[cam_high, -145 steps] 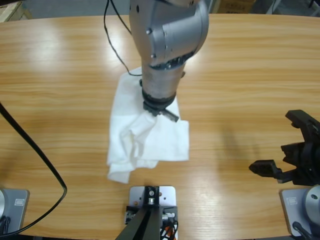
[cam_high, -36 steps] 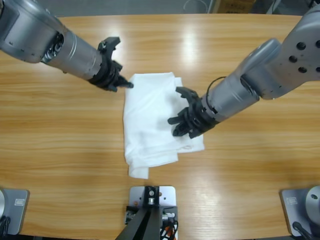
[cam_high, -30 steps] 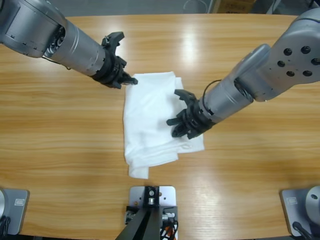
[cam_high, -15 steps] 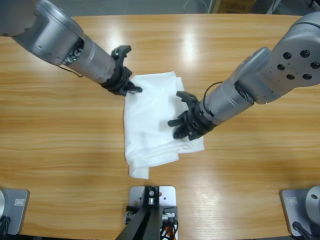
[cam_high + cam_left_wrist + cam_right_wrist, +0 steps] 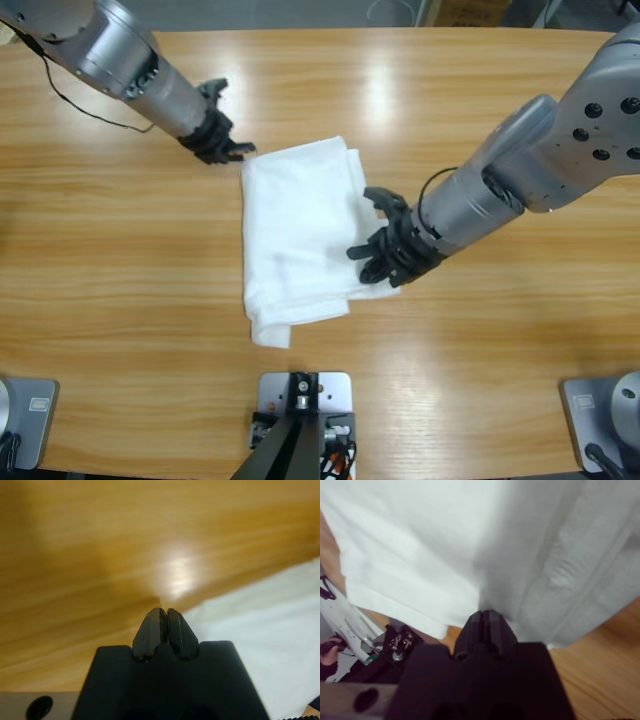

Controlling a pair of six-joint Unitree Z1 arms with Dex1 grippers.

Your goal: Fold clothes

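White folded T-shirt (image 5: 295, 235) is laid on wooden bench (image 5: 120, 270); closed left hand (image 5: 236, 150) at 10 o'clock corner, closed right hand (image 5: 372, 260) resting on fabric at 4 o'clock.

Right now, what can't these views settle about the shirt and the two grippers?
- Whether the right gripper pinches the shirt: its closed tips show in the right wrist view, but not whether a thin fold is caught under them; too small in the high view.
- The shirt's printed mark and label: no view shows them.
- The left gripper looks shut beside the shirt's edge; contact can't be told.
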